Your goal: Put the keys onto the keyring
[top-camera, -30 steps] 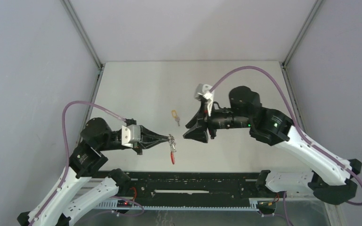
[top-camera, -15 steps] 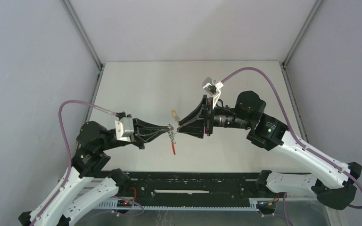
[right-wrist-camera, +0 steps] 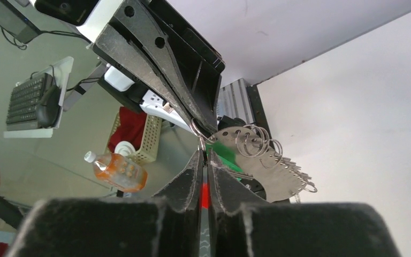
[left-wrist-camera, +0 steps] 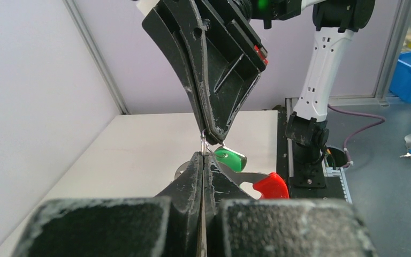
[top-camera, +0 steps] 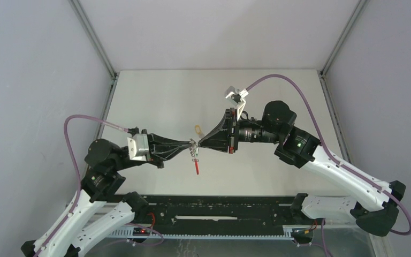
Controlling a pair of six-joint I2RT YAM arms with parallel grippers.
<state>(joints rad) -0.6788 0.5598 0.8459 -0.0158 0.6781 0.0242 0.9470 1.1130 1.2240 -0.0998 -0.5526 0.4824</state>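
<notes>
Fingers of left gripper and right gripper, tip to tip, each clamped on the keyring above the tabletop; green key hangs on it, yellow-orange key lies at 12 o'clock.

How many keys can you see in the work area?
2. Green key: by the keyring, where the left gripper and right gripper meet. Yellow key: on the table just behind them. Others may be hidden.
</notes>
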